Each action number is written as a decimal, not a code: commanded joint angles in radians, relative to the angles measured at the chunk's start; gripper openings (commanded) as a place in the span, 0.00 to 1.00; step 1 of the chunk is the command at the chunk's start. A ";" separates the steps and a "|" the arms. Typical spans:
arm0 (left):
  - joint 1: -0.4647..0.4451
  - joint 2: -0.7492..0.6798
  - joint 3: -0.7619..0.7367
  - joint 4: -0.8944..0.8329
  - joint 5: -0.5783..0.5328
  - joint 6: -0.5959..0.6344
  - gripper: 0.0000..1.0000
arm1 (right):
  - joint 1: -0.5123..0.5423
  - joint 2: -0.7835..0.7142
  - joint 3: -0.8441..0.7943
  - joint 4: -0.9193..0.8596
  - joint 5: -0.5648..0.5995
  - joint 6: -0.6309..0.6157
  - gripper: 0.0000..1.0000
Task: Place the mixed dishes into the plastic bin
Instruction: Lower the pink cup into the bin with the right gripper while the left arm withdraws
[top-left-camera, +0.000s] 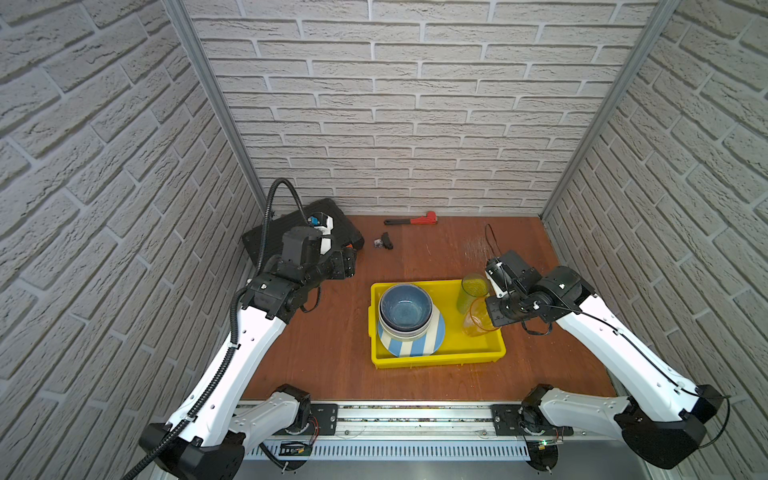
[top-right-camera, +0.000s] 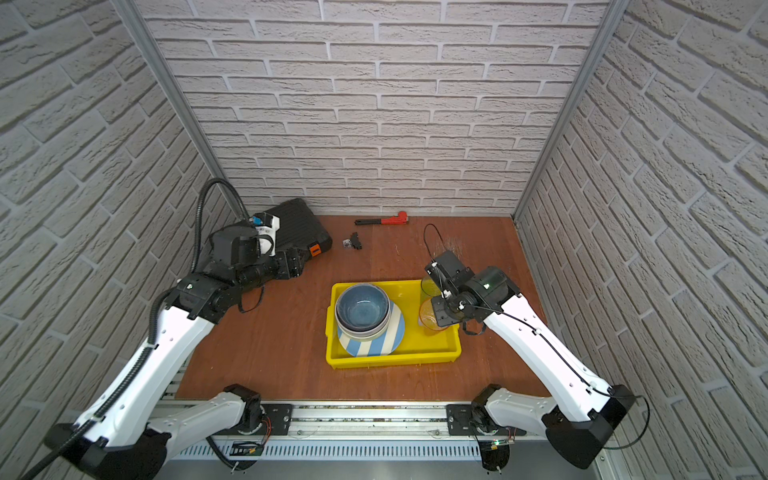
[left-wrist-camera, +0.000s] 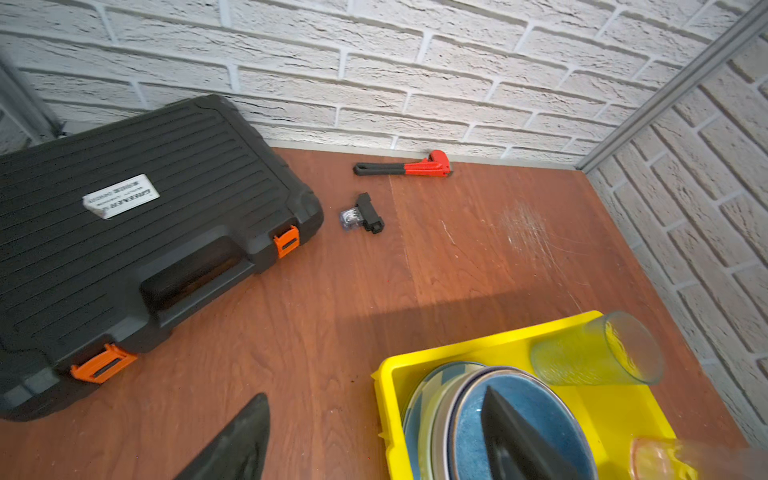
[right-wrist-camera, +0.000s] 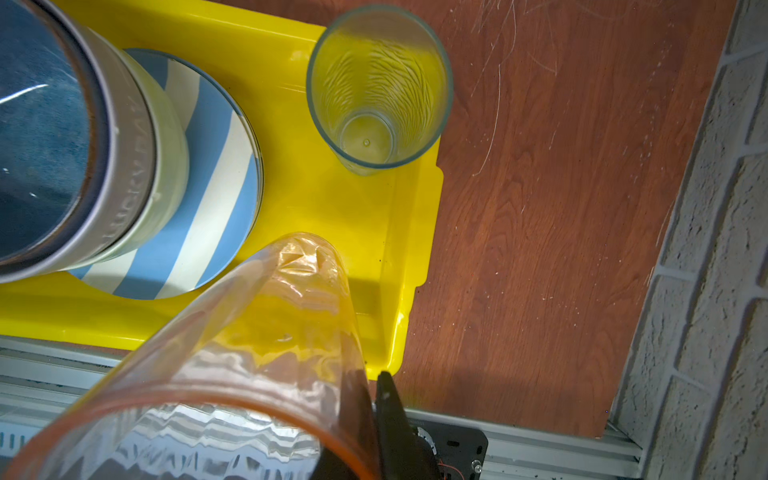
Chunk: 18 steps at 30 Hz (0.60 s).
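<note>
The right hand (right-wrist-camera: 370, 399) is clamped on the rim of the translucent orange plastic tumbler (right-wrist-camera: 266, 332), tilted with its base inside the bright yellow rectangular plastic bin (top-left-camera: 436, 359). Just past that hand, a greenish translucent tumbler (top-left-camera: 471, 291) stands upright in the bin; a blue bowl (top-left-camera: 405, 307) tops the stack on the blue-white striped plate (top-left-camera: 415, 347). The left hand (left-wrist-camera: 374, 395) hangs spread wide and empty over the wooden bench (left-wrist-camera: 332, 311).

In the bin (top-left-camera: 436, 358), the bowls (top-left-camera: 405, 309) sit on a plate (top-left-camera: 415, 347) at left; at right, the far tumbler (top-left-camera: 471, 291) stands behind the near tumbler (top-left-camera: 476, 324). Behind the bin lie the tool case (top-left-camera: 332, 214), left, and the wrench (top-left-camera: 415, 219).
</note>
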 joint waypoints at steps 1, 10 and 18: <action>0.035 -0.039 -0.015 -0.006 -0.017 0.014 0.81 | -0.020 -0.026 -0.048 0.045 -0.019 0.037 0.06; 0.106 -0.064 -0.027 -0.024 -0.007 0.016 0.82 | -0.116 -0.032 -0.186 0.116 -0.080 0.059 0.06; 0.164 -0.079 -0.045 -0.036 0.014 0.027 0.83 | -0.152 -0.042 -0.232 0.128 -0.090 0.060 0.06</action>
